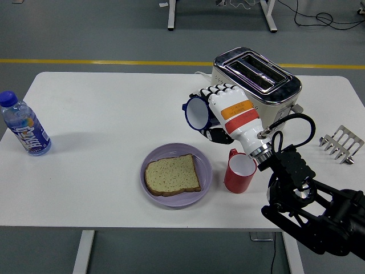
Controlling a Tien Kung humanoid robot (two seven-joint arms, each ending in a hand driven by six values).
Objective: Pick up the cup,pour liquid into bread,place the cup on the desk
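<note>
My right hand (219,111) is shut on a blue cup (197,112) with a white inside. The cup is lifted off the table and tipped on its side, mouth facing left. It hangs above and to the right of a slice of bread (171,176) lying on a purple plate (202,181) near the table's front. No liquid is visible leaving the cup. The left arm is out of view.
A red mug (240,171) stands upright just right of the plate, under my forearm. A silver toaster (256,77) sits behind my hand. A metal rack (341,144) lies at the right edge, a water bottle (24,125) at the far left.
</note>
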